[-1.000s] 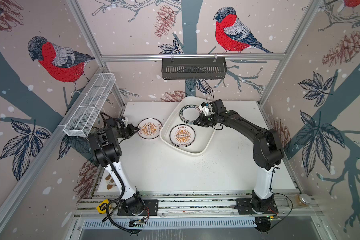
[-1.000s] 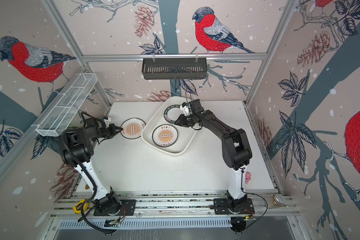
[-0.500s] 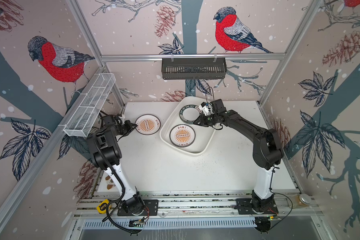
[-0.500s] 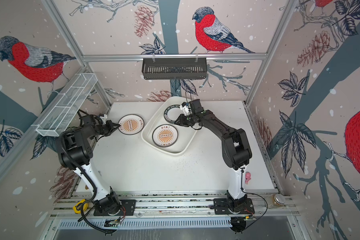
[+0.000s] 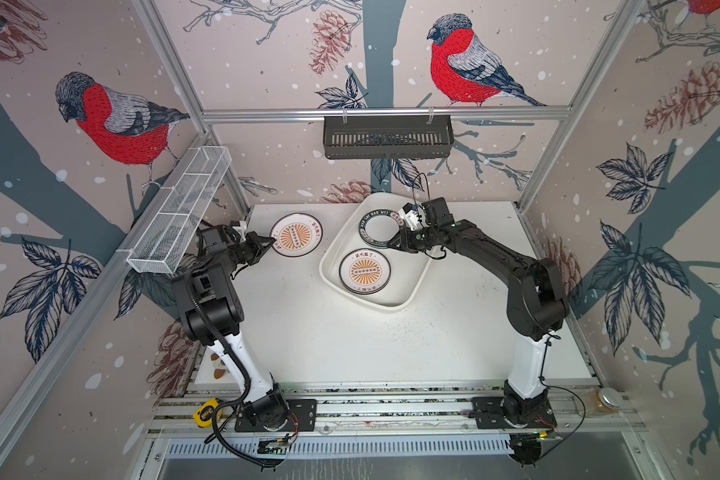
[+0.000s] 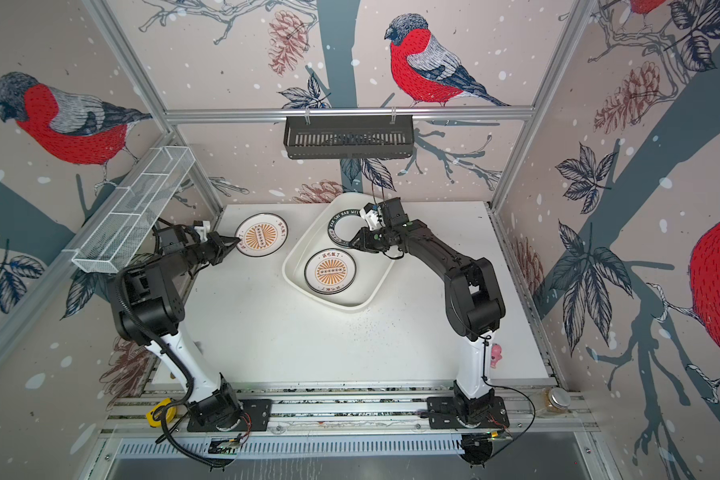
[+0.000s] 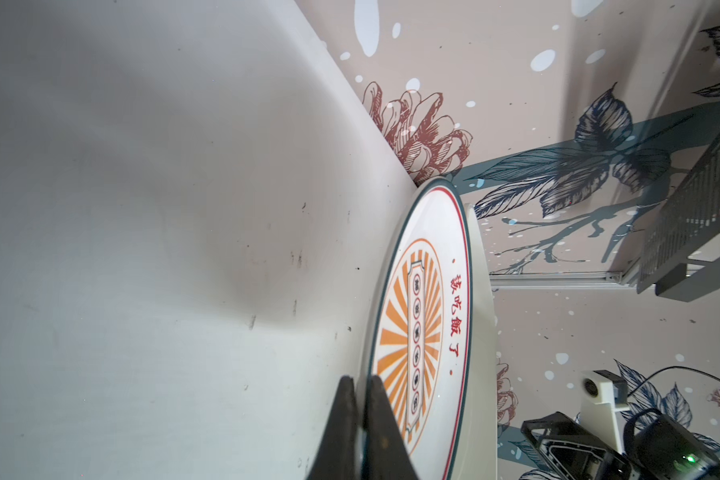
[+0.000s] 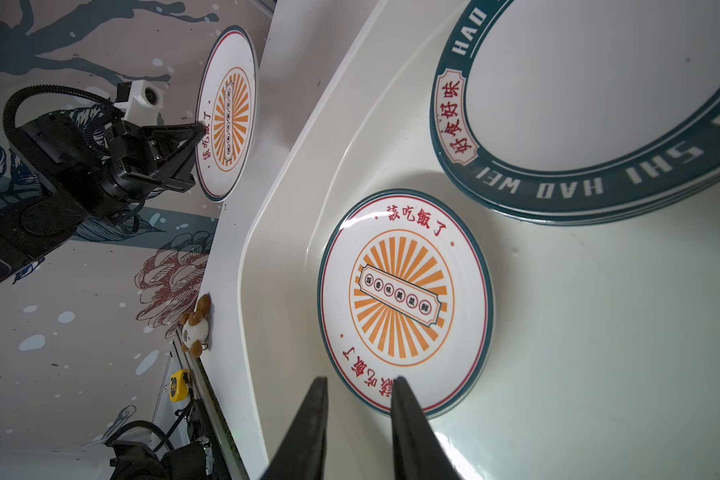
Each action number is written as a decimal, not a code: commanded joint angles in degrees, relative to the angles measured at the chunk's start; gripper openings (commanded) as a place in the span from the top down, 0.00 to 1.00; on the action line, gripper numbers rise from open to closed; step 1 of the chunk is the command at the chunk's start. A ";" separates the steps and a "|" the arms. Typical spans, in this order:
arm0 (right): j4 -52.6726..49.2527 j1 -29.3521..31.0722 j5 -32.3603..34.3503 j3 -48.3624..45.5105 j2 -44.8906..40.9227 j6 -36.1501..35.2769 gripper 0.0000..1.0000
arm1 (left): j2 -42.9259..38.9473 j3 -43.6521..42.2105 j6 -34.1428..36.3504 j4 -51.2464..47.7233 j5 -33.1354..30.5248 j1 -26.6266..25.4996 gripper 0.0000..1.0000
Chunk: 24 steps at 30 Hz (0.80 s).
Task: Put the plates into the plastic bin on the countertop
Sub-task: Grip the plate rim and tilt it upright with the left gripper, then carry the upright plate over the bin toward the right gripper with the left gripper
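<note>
My left gripper [image 5: 272, 241] [image 7: 362, 382] is shut on the near rim of a white plate with an orange sunburst centre [image 5: 296, 235] [image 6: 262, 235] [image 7: 425, 332], to the left of the plastic bin [image 5: 408, 266] [image 6: 296, 253]. The bin sits at the back of the countertop [image 5: 329, 340]. Inside it lie another sunburst plate [image 5: 364, 270] [image 8: 404, 303] and, farther back, stacked plates with dark-green lettered bands [image 5: 381, 226] [image 8: 599, 104]. My right gripper [image 5: 391, 245] [image 8: 358, 386] hovers over the bin between these plates, open and holding nothing.
A black slatted basket [image 5: 387, 137] hangs on the back rail. A white wire-mesh basket [image 5: 179, 216] juts out above the left arm. A yellow tape measure [image 5: 206, 413] lies on the front rails. A small plush toy [image 8: 196, 324] sits on the countertop's front left corner.
My left gripper has lifted the sunburst plate higher above the countertop. The right gripper's jaws have parted slightly; its arm has stayed over the bin.
</note>
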 commanded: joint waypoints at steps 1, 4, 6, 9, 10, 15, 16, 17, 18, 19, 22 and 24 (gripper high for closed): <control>1.51 0.59 -1.04 0.12 -0.87 -0.70 0.68 | -1.28 -1.07 -4.40 6.73 4.52 -0.25 1.00; 1.51 0.99 -1.05 0.64 -1.07 -1.34 0.65 | -1.93 -1.70 -4.87 7.27 4.99 -1.08 1.00; 1.73 1.30 -0.84 0.72 -1.21 -1.50 0.63 | -2.37 -2.16 -4.79 7.44 5.08 -1.89 1.00; 2.11 1.34 -0.67 0.61 -1.50 -1.58 0.62 | -2.97 -3.01 -4.82 7.87 5.07 -3.53 1.00; 2.19 1.35 -0.48 0.52 -1.64 -1.51 0.62 | -3.14 -3.19 -4.76 7.88 4.96 -4.07 1.00; 2.82 1.74 0.47 -0.34 -2.94 -2.16 0.60 | -4.71 -4.01 -4.19 7.81 4.80 -7.06 1.00; 3.07 1.88 0.69 -0.54 -3.20 -2.33 0.59 | -5.12 -4.16 -4.00 7.65 4.73 -7.66 1.00; 3.37 2.09 0.78 -0.71 -3.39 -2.37 0.58 | -5.43 -4.39 -3.90 7.61 4.60 -8.28 1.00; 3.65 2.11 0.97 -0.87 -3.43 -2.33 0.58 | -5.77 -4.53 -3.90 7.76 4.66 -8.75 1.00; 3.92 2.18 1.06 -1.10 -3.42 -2.15 0.57 | -6.10 -4.59 -3.90 7.79 4.74 -9.31 1.00; 5.36 2.37 1.79 -1.89 -3.36 -1.62 0.56 | -7.26 -4.96 -3.39 7.39 4.63 -11.28 1.00; 6.37 2.45 1.77 -2.25 -3.30 -1.15 0.56 | -7.98 -5.05 -2.73 6.84 4.43 -12.67 1.00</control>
